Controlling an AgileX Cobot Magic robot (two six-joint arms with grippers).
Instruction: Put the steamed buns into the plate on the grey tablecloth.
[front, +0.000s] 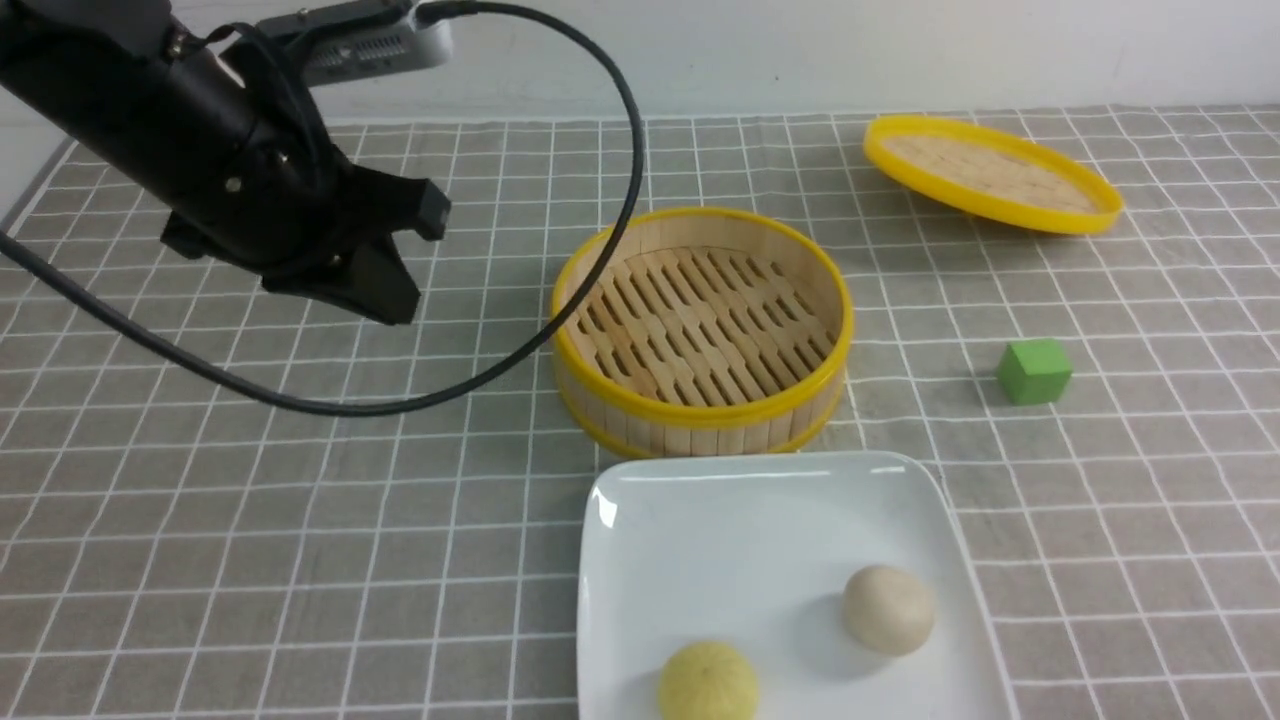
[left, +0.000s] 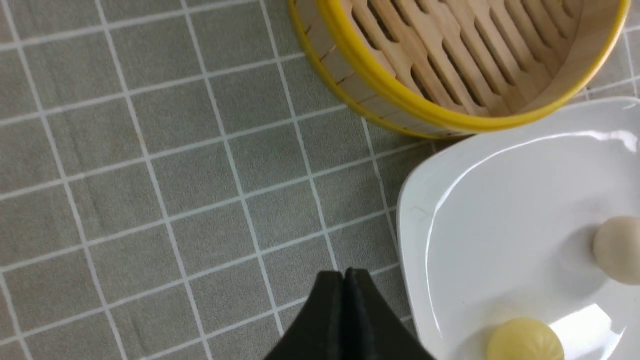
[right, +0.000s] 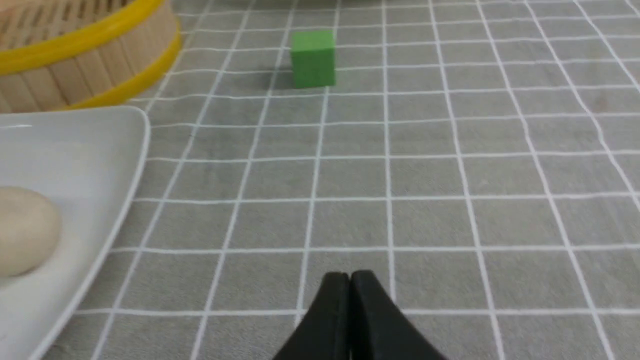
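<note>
Both steamed buns lie in the white square plate (front: 700, 540) on the grey tablecloth (front: 250, 500). The pale yellow bun (front: 708, 682) rests near the plate's front edge, the cream-white bun (front: 888, 609) to its right. In the left wrist view the yellow bun (left: 525, 340) and the white bun (left: 617, 248) show on the plate (left: 475, 210). My left gripper (left: 345, 274) hangs shut and empty over the cloth, left of the plate. My right gripper (right: 349, 276) is shut and empty above the cloth right of the plate (right: 75, 150), with the white bun (right: 25, 230) in sight.
A bamboo steamer (front: 702, 330) with a yellow rim stands empty just behind the plate. Its lid (front: 990, 172) lies tilted at the back right. A green cube (front: 1034, 371) sits right of the steamer. The left arm's black cable (front: 300, 400) loops over the cloth.
</note>
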